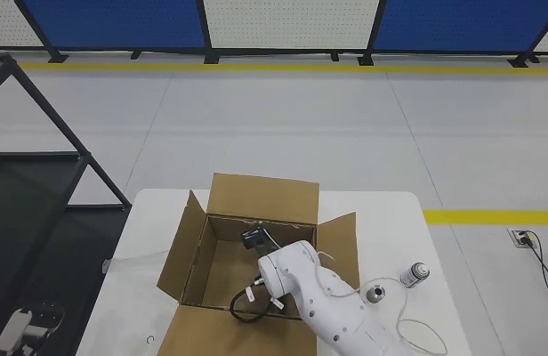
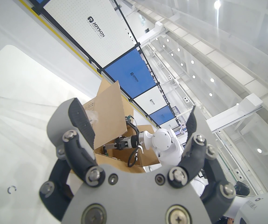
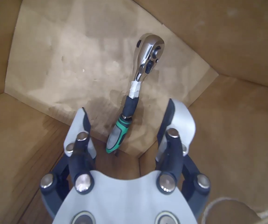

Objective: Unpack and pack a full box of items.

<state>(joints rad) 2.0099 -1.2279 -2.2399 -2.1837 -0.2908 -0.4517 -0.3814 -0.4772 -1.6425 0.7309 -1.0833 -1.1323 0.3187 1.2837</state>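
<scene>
Mid-frame, we see a ratchet (image 3: 148,54) below the right gripper (image 3: 127,106), fingers (image 3: 170,115) spread, empty. The left gripper (image 2: 134,104) gapes empty; white table (image 1: 398,222), blue panels (image 1: 114,22).

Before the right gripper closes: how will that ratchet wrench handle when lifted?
The ratchet wrench: rigid metal, probably heavy for its size. Chrome head looks slippery; the rubbery green handle likely grips better. Lying flat on the box floor, unlikely to roll.

A large industrial test hall: blue-and-white partition panels (image 1: 292,22), yellow floor line (image 1: 256,66), high lit ceiling (image 2: 218,47).
</scene>
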